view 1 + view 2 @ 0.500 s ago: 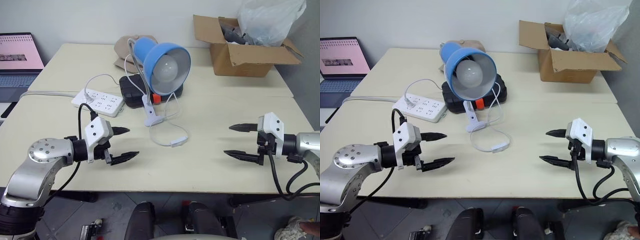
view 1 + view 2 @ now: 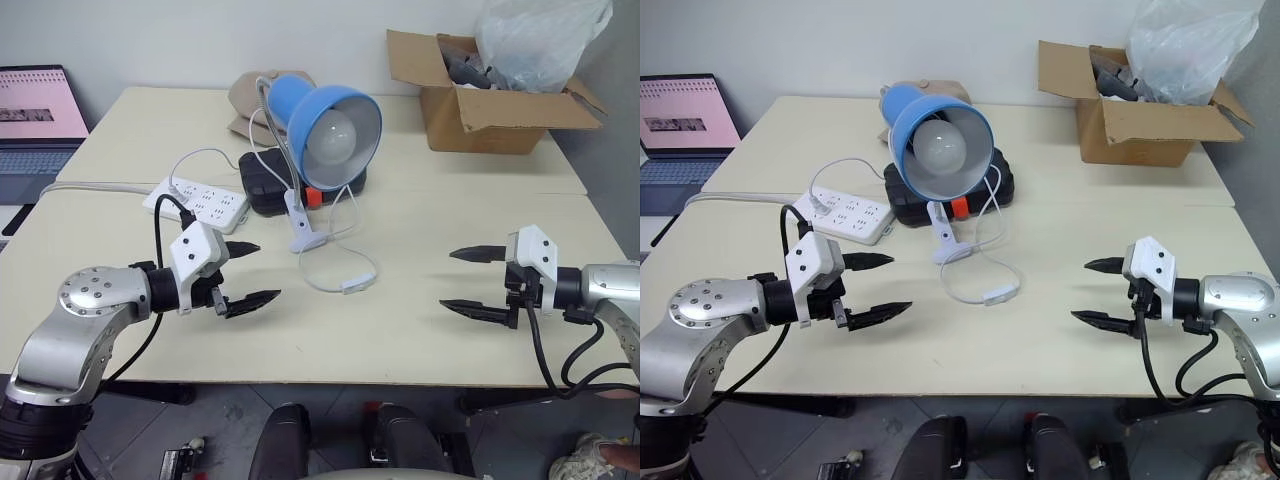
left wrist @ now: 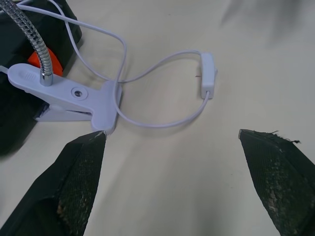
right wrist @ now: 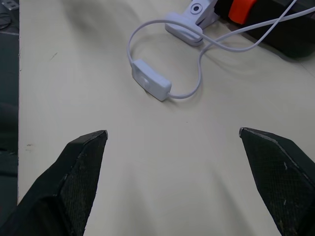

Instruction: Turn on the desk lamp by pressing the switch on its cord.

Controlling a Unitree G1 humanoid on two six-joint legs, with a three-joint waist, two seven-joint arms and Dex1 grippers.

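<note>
The desk lamp (image 2: 335, 125) stands mid-table, its blue shade and white bulb facing me, unlit, on a white clamp base (image 2: 305, 236). Its thin white cord (image 2: 322, 278) loops over the table in front of the clamp. The white inline switch (image 2: 358, 284) lies flat on that loop, also seen as the switch (image 3: 208, 75) and the switch (image 4: 151, 80). My left gripper (image 2: 268, 270) hovers open to the left of the loop, empty. My right gripper (image 2: 446, 280) hovers open to the right of the switch, empty. Neither touches the cord.
A white power strip (image 2: 197, 200) lies left of the lamp, and a black case (image 2: 268, 186) sits behind the clamp. A cardboard box (image 2: 490, 118) with a plastic bag stands at the back right. A laptop (image 2: 35, 115) is at the far left.
Both grippers have edged slightly inward toward the cord loop; the left one has also shifted a little farther up the table. The lamp, cord and switch have not moved.
</note>
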